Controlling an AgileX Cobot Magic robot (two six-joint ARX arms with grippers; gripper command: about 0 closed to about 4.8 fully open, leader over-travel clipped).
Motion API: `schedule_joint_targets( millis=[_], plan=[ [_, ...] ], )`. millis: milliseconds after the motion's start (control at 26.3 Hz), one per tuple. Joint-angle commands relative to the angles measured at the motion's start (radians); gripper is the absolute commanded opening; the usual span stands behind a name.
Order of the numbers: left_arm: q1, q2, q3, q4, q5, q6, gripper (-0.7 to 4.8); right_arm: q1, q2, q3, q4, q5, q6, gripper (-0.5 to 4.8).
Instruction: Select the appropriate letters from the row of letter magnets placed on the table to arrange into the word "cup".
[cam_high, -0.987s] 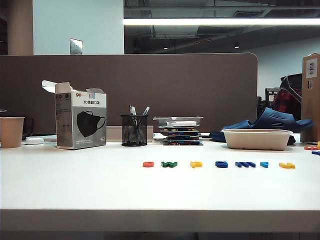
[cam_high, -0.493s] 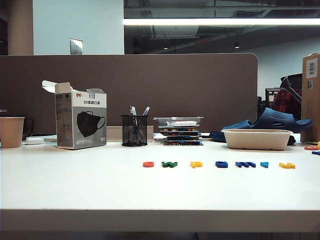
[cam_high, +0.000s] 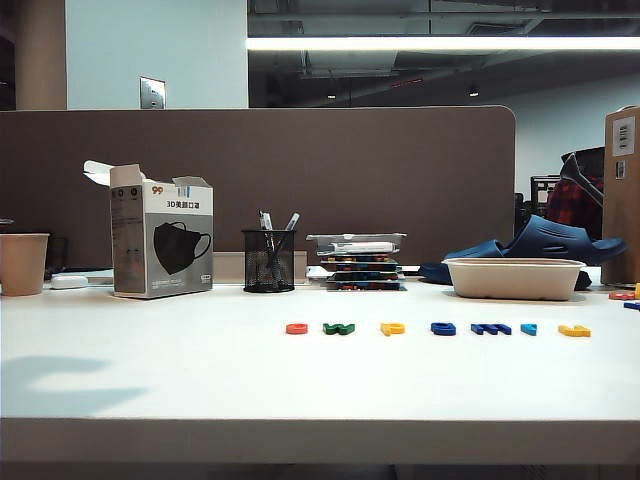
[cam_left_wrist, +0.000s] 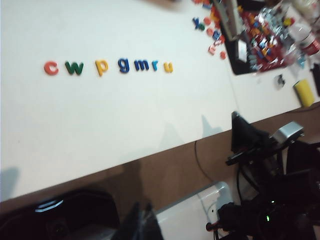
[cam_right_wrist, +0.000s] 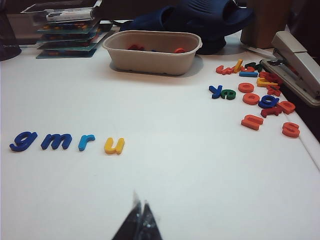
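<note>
Approach step — no letter moved yet. Left gripper (cam_left_wrist: 141, 219) above front edge, closed, empty; right gripper (cam_right_wrist: 140, 220) closed, empty, near yellow "u" (cam_right_wrist: 114, 145). Next: open over red "c" (cam_left_wrist: 51, 67).

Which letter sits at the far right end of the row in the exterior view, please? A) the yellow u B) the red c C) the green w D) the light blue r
A: the yellow u ends the row on the right, just past the light blue r, while the red c is at the opposite end.
</note>
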Motion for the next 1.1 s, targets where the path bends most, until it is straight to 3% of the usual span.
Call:
schedule_joint_targets(
  millis=[38,266,531,721,1101],
  plan=[
    [-0.012,0.036,0.004,0.009,-0.045,-0.013,-0.05,0.002,-0.009,-0.006,0.018,0.0,-0.003,-0.01],
    [-0.012,0.086,0.004,-0.011,-0.156,-0.01,-0.05,0.002,-0.009,-0.006,0.018,0.0,-0.003,-0.01],
    [-0.012,0.083,0.005,-0.064,-0.149,-0.01,-0.05,0.002,-0.009,-0.005,0.018,0.0,-0.003,-0.01],
    [-0.012,0.075,0.005,-0.078,-0.083,-0.01,-0.05,0.002,-0.009,-0.005,0.018,0.0,-0.002,-0.01],
    [-0.012,0.05,0.006,-0.082,-0.101,-0.011,-0.05,0.002,-0.009,0.02,0.017,0.001,-0.002,-0.01]
  ],
)
